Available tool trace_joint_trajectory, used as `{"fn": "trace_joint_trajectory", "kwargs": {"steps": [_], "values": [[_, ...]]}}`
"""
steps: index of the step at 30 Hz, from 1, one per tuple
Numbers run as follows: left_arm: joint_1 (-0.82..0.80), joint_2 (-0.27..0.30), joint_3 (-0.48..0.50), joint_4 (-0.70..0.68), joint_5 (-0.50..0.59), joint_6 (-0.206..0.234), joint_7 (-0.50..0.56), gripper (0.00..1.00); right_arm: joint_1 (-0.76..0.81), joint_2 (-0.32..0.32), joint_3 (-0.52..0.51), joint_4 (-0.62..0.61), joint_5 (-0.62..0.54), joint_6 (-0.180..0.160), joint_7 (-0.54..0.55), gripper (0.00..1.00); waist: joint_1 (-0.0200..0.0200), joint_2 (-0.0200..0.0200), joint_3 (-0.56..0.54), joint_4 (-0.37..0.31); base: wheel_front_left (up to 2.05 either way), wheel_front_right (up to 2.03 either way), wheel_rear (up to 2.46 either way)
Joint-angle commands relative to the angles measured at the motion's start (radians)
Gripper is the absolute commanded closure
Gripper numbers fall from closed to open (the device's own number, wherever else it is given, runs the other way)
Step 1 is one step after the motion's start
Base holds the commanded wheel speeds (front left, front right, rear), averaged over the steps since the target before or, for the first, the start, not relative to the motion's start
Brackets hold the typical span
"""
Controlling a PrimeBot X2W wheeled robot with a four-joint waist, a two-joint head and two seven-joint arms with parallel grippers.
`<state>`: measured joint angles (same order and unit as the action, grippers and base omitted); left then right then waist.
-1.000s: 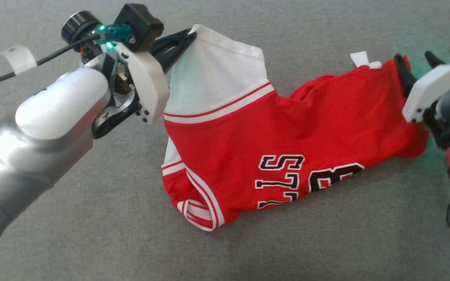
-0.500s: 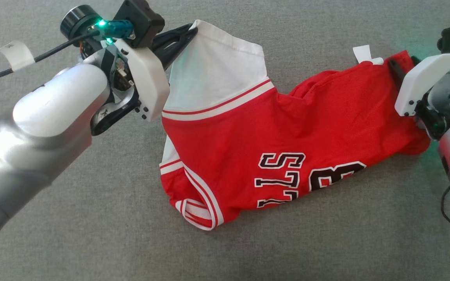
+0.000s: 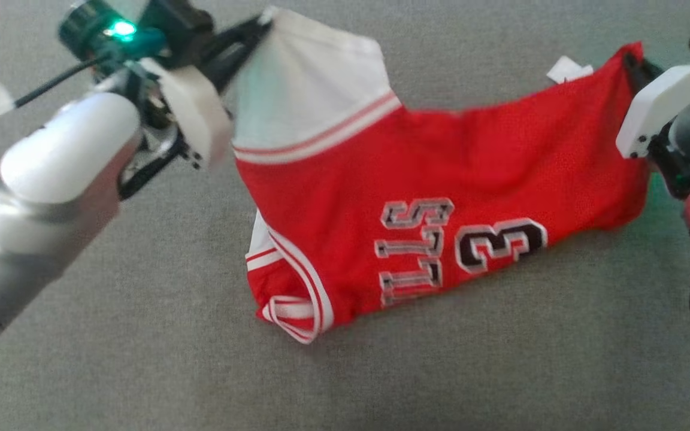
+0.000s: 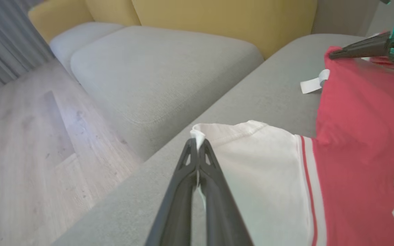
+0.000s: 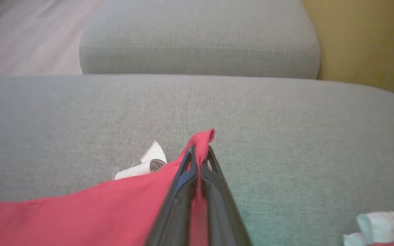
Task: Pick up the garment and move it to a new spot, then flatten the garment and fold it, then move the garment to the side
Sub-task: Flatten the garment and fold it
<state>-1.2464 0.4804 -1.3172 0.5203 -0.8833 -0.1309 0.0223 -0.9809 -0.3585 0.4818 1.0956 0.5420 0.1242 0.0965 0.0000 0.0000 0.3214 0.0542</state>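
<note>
On the grey sofa cushion (image 3: 141,335) the red garment (image 3: 441,161) hung stretched between the two arms, its lower edge and a folded striped sleeve resting on the fabric. At the upper left of the head view, the left jaws were pressed together on the corner of the white sleeve (image 4: 251,164), the dark fingers (image 4: 180,191) touching along their tips with cloth pinched between them. At the upper right, the right jaws were clamped on a corner of the red hem (image 5: 202,138), which poked up past the fingers (image 5: 180,205). A white label (image 5: 142,164) lay just beside that corner. Black lettering and a number showed sideways on the garment's front.
</note>
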Motion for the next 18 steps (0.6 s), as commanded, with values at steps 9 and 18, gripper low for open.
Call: {"fn": "trace_joint_trajectory", "kwargs": {"steps": [9,18], "values": [[-0.087,0.055,0.174,0.141,0.050,0.094,-0.273,1.00,-0.018,-0.096,0.008,-0.178,0.147,0.007,-0.209,1.00,0.0000,0.0000,-0.179,-0.043,0.00,0.00,0.00],[-0.043,0.121,0.300,0.019,0.090,0.108,-0.284,1.00,0.060,-0.222,0.041,-0.451,0.261,0.007,-0.283,1.00,0.0000,0.0000,-0.334,-0.069,0.00,0.00,0.00]]}}
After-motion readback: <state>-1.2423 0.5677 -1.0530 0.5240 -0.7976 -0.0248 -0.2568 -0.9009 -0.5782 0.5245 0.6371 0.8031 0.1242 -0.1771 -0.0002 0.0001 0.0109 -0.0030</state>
